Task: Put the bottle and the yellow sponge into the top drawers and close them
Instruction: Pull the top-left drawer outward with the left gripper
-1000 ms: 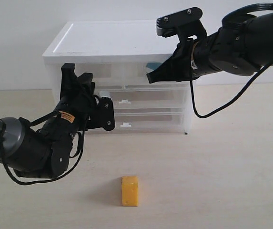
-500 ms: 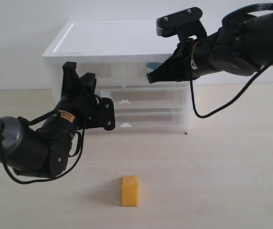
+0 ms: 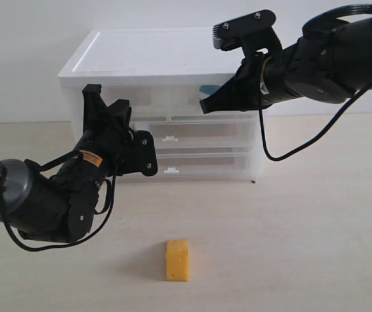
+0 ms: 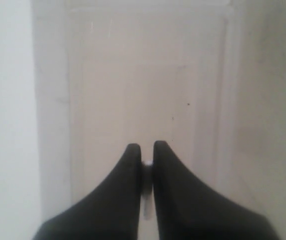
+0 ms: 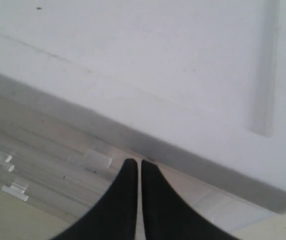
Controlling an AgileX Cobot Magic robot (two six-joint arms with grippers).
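Observation:
The yellow sponge [image 3: 177, 260] stands alone on the table in front of the chest. My left gripper [image 3: 122, 116] is at the top left drawer [image 4: 147, 90], shut on its small white handle [image 4: 146, 164]. My right gripper [image 3: 205, 106] is shut with nothing in it, its tips [image 5: 139, 163] at the front of the top right drawer [image 5: 78, 160], just under the white top [image 5: 147, 65]. A teal patch, apparently the bottle [image 3: 209, 88], shows through the top right drawer next to the right gripper.
The white-topped chest [image 3: 153, 55] stands at the back against the wall, with two full-width drawers [image 3: 198, 133] below the top ones. The right arm's black cable [image 3: 283, 153] hangs down beside the chest's right end. Bare tan table lies around the sponge.
The left gripper has closed on the top left drawer's handle and shifted slightly. The right arm, the sponge and the chest have not moved.

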